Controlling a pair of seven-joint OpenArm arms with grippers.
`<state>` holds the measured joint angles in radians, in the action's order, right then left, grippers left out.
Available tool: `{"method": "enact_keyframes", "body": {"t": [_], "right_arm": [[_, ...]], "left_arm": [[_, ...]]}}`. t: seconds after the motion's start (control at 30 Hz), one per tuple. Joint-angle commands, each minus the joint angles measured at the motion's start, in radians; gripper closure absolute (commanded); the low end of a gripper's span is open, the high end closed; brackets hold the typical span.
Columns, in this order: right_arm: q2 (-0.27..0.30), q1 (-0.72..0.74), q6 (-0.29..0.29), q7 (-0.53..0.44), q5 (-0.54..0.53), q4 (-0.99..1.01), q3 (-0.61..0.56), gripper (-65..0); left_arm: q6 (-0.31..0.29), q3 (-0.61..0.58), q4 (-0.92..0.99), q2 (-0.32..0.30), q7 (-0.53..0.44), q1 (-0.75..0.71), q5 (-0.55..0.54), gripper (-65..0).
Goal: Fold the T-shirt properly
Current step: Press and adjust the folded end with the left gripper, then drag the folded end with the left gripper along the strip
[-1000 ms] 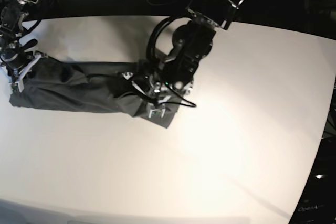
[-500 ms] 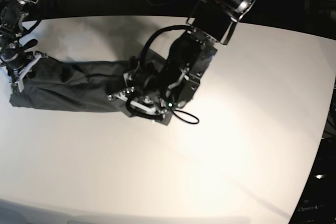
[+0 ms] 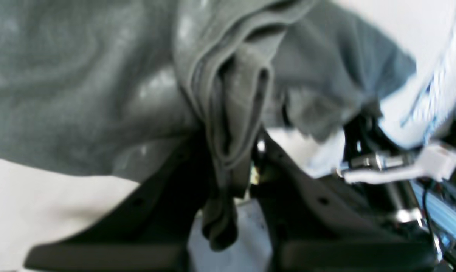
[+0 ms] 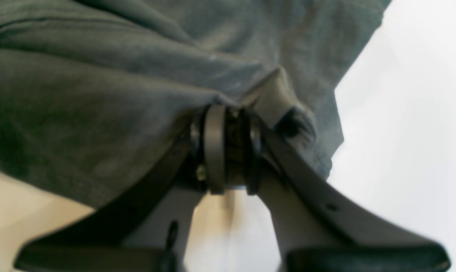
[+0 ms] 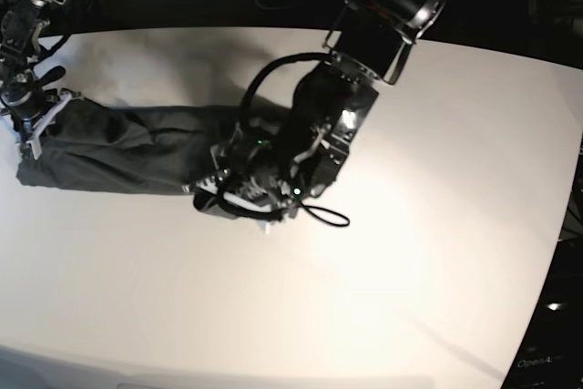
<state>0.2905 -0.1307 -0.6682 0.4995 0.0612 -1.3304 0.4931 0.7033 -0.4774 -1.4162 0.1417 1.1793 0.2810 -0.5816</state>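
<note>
Dark grey T-shirt [image 5: 127,148] stretched in a long, wrinkled band across the far left part of the white table [image 5: 410,252], one end at the table's left edge, the other near the middle. Left gripper [image 5: 239,199] holding up the shirt's middle-of-table end, arm bent over it from the far side, black cable looped out onto the bare tabletop just beside. Seen through the left wrist camera: T-shirt [image 3: 80,83] gathered into a thick bunch of folded layers and pinched between the two dark fingers [image 3: 167,177] of the left gripper [image 3: 228,173], jaws narrow, clamped on the cloth, a tail of fabric hanging down between them toward the wrist; table [image 3: 31,200] pale beneath the shirt's edge; picture blurred toward the right side. Right gripper [image 5: 29,120] at the shirt's opposite end, at the table's left edge, arm reaching in from the far left corner. Seen through the right wrist camera: right gripper [image 4: 228,151] nearly closed, its fingers [image 4: 288,158] gripping a raised ridge of the T-shirt [image 4: 99,94] close to the cloth's border, fabric draped over the fingertips and spreading away above them; bare table [image 4: 402,132] to the right of the shirt's edge. Shirt lifted well off the table at both pinched ends, the stretch between hanging above it in lengthwise creases.
</note>
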Motion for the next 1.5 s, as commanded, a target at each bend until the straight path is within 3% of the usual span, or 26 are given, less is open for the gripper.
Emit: {"method": "enact_keyframes", "body": {"t": [0.0,0.33,0.87,1.23,1.3,1.47], "right_arm": [[-0.007,-0.010,-0.030,0.074,0.030,0.012,-0.007,-7.7],[-0.007,-0.005,-0.030,0.074,0.030,0.012,-0.007,-7.7],[-0.007,-0.004,-0.030,0.074,0.030,0.015,-0.050,-7.5],[-0.007,-0.002,-0.030,0.074,0.030,0.016,-0.057,-7.5],[-0.007,-0.002,-0.030,0.074,0.030,0.016,-0.057,-7.5],[-0.006,-0.001,-0.030,0.074,0.030,0.016,-0.057,-7.5]], "left_arm": [[-0.005,-0.004,-0.007,0.015,-0.009,0.022,-0.018,-3.1],[-0.005,-0.007,0.085,0.015,-0.026,0.024,-0.018,-3.1],[-0.005,-0.007,0.073,0.015,-0.066,0.022,-0.024,-3.2],[-0.005,-0.010,-0.038,0.015,-0.109,0.024,-0.199,-4.4],[-0.005,-0.010,-0.058,0.015,-0.109,0.025,-0.216,-9.4],[-0.005,-0.045,-0.085,0.015,-0.118,0.025,-0.259,-30.6]]}}
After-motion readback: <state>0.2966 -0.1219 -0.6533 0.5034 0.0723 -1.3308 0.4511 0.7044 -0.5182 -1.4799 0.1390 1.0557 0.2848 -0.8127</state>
